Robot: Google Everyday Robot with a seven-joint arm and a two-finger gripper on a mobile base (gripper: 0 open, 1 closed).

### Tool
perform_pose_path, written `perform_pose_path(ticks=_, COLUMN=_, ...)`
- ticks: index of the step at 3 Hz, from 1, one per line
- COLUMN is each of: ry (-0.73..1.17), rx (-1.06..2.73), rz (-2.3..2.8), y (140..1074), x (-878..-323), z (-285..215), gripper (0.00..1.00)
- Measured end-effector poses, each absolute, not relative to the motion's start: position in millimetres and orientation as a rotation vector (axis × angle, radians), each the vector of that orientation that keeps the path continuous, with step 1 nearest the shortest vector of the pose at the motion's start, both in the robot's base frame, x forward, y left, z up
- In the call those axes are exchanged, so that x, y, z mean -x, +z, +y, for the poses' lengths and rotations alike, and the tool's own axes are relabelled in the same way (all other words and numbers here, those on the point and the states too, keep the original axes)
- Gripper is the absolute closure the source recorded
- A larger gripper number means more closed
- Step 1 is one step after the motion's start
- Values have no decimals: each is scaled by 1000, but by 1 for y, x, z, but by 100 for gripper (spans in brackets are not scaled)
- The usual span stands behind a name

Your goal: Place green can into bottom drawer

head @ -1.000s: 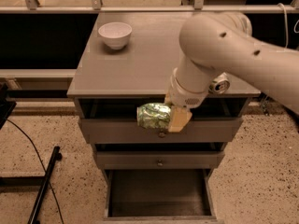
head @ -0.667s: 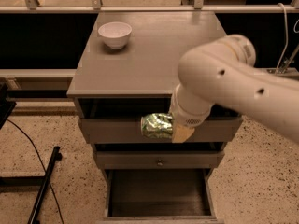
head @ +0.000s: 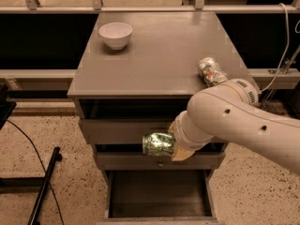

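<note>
The green can [head: 158, 144], mottled green and white, lies sideways in my gripper [head: 174, 146], which is shut on it. It hangs in front of the cabinet, level with the middle drawer's front, above the open bottom drawer [head: 159, 194]. That drawer is pulled out and shows its dark grey floor. My white arm [head: 234, 121] reaches in from the right and hides part of the drawer fronts.
A white bowl [head: 115, 34] stands at the back left of the grey cabinet top [head: 154, 60]. A silver-white can with red and green marks [head: 212, 71] lies at the top's right edge. A black stand with a cable [head: 44, 186] is on the floor at left.
My gripper and the green can have moved down, from the top drawer's front to the middle drawer's front. The arm has swung lower, uncovering the silver-white can on the top.
</note>
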State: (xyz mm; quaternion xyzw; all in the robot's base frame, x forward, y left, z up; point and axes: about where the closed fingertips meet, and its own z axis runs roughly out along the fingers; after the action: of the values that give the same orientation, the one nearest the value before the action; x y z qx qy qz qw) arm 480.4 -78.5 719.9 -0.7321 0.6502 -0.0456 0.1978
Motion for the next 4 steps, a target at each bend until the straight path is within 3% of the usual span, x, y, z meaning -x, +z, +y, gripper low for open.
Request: perform_pose_path(ticks=4, ry=-74, rx=2236, rz=1632, y=629, x=-428, z=-91, gripper=100)
